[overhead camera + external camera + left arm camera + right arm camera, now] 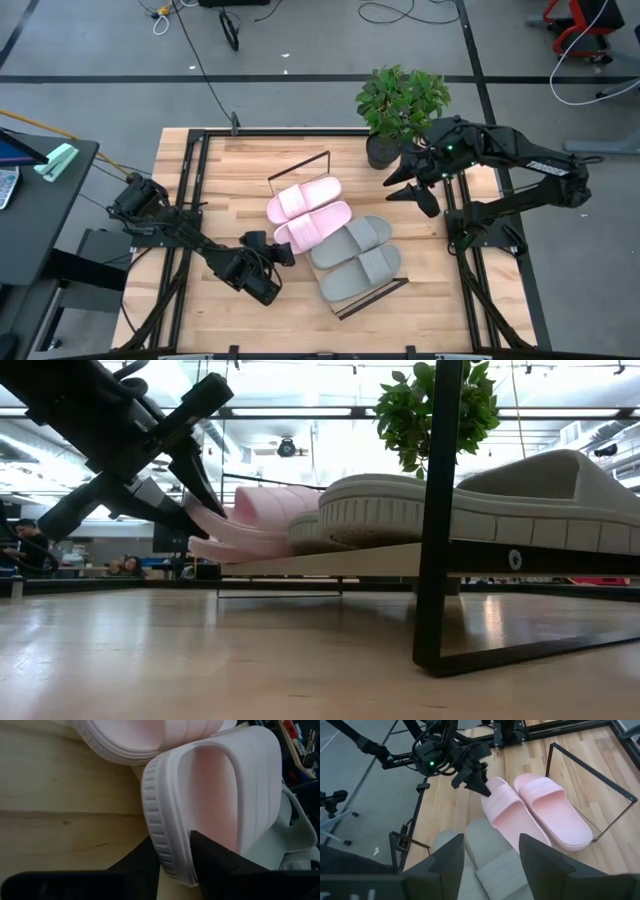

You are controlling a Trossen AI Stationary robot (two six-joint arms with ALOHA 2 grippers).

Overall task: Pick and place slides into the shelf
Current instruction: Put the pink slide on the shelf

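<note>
- Shelf (322, 262): flat light-wood board w/ dark wire frames at both short ends, set diagonally mid-counter (200, 180). All four slides lie on it, side by side.
- Far pink slide (303, 198): at the frame end nearer the plant, lying flat, strap up.
- Near pink slide (315, 224): just beside the first, touching along its length; toe end pokes out over the board's edge toward the left arm.
- Grey-green slide (350, 240): next to the near pink one, touching it.
- 2nd grey-green slide (361, 272): at the other frame end, beside its mate; low view shows its ridged sole rim resting on the board.
- Left pincer (283, 251): at the toe of the near pink slide. Left wrist view shows the fingers (212, 857) narrowly parted w/ the ridged toe rim clamped between, one finger inside the footbed, one outside.
- Right pincer (408, 183): up over the counter near the potted plant (400, 105), apart from the shelf. Fingers spread wide in right wrist view, holding nothing.
- Low view: people far back in the room, too small to tell more.
</note>
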